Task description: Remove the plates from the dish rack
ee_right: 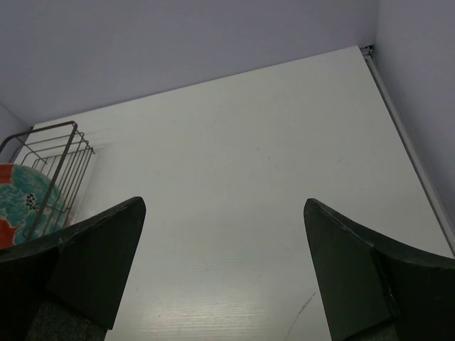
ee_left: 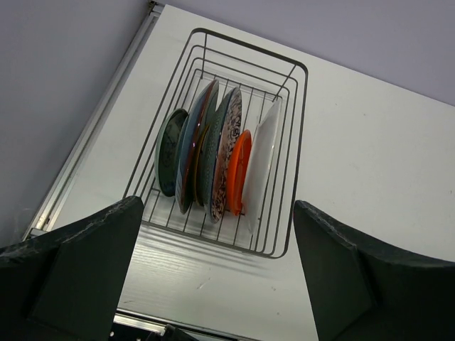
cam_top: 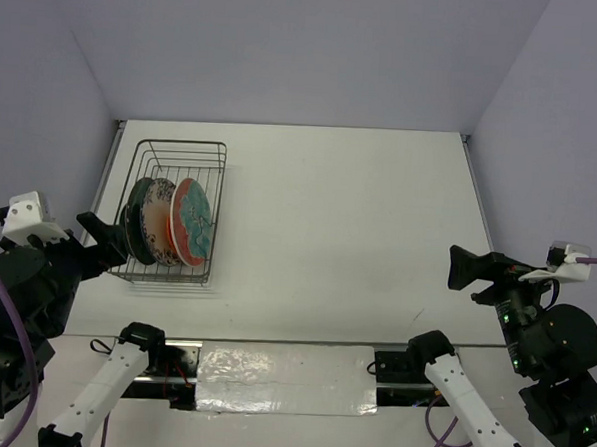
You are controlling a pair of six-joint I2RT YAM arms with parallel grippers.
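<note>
– Top view: where are the plates?
– Standing in the rack, left on the table, by the left gripper.
– Left wrist?
– Its fingers are spread wide.
– Right wrist?
– Right gripper spread wide too, far from the rack.

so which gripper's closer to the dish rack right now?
Left. The left gripper hovers open just off the dish rack's near-left corner. The right gripper, also open, is far off across the table near its right edge.
</note>
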